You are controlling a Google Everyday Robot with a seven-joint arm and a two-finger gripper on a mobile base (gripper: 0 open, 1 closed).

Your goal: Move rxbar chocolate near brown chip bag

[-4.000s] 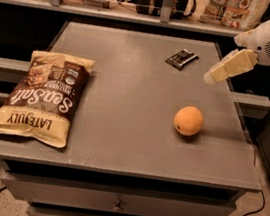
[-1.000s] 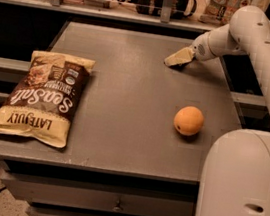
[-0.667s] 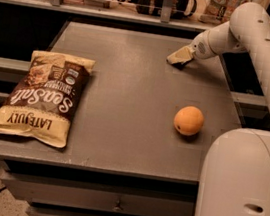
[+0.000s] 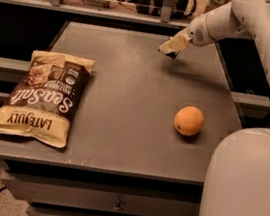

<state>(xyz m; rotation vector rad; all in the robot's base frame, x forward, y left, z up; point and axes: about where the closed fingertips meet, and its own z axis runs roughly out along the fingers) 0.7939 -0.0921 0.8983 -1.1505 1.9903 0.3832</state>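
The gripper (image 4: pixel 172 47) hangs over the far end of the table (image 4: pixel 128 84), at about 1 o'clock. Its pale fingers (image 4: pixel 168 45) are closed on the rxbar (image 4: pixel 172 55), which shows only as a dark sliver at their lower edge, just above the tabletop. The chip bag (image 4: pixel 43 97) lies flat at 8 o'clock by the left edge, well apart from the bar, its printed face up. An orange (image 4: pixel 189 120) sits at 4 o'clock, near the right edge. A drawer (image 4: pixel 101 201) beneath the table front is shut.
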